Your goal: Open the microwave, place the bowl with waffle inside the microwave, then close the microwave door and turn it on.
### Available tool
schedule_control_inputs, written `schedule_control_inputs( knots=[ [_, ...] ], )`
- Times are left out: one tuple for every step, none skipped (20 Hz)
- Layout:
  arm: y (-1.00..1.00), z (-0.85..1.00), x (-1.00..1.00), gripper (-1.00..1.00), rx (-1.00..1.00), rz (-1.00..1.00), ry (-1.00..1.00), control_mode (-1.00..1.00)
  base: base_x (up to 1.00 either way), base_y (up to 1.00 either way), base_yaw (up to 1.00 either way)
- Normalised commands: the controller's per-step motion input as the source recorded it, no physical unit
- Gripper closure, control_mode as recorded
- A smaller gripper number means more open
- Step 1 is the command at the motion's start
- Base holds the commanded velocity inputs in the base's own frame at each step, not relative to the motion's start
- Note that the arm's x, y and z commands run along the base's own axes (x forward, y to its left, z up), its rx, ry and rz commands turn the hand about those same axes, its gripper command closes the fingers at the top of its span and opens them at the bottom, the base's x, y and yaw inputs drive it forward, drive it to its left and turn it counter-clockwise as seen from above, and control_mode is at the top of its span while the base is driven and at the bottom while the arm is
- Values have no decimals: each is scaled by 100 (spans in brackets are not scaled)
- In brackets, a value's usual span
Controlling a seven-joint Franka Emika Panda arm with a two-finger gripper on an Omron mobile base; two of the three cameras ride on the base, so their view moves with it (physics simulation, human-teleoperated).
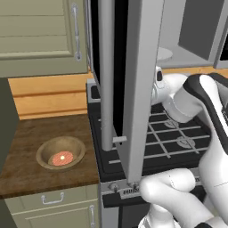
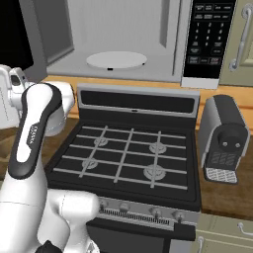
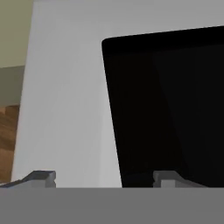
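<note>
The microwave (image 2: 123, 29) stands open above the stove, its white turntable (image 2: 116, 60) bare. The microwave door (image 1: 138, 89) is swung out towards me, edge-on, its bar handle (image 1: 106, 75) on the left face. The tan bowl (image 1: 44, 153) sits on the wooden counter at the left with the pink waffle (image 1: 62, 158) inside it. My gripper (image 3: 105, 179) is open right in front of the door's inner face (image 3: 65, 109), beside its black glass (image 3: 175, 100), with nothing between the fingers. The hand (image 1: 158, 78) sits behind the door's edge, well away from the bowl.
A black gas stove (image 2: 128, 148) lies under the microwave. A grey coffee machine (image 2: 225, 138) stands on the counter to its right. A beige cabinet door (image 1: 40, 31) hangs above the bowl. The microwave's keypad (image 2: 207, 39) is on its right side.
</note>
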Motion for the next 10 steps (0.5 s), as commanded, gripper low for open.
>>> schedule_control_inputs(
  knots=[
    [41, 2, 0, -100, 0, 6, -1, -100, 0, 0, 0],
    [19, 2, 0, -100, 0, 5, -4, -100, 0, 0, 0],
    [14, 0, 0, -100, -2, 4, -5, -100, 0, 0, 0],
    [0, 0, 0, -100, -3, 2, -7, -100, 0, 0, 0],
    [-14, 0, 0, -100, -7, 0, -5, -100, 0, 0, 0],
    [-56, 0, -3, -100, -9, 0, -1, -100, 0, 0, 0],
    [-88, 0, -8, -100, -11, 0, 0, -100, 0, 0, 0],
    [-100, 0, -14, -100, -10, 0, 0, -100, 0, 0, 0],
    [-100, 0, -18, -100, -10, 0, 0, -100, 0, 0, 0],
    [-100, 0, -19, -100, -12, 0, 0, -100, 0, 0, 0]
  ],
)
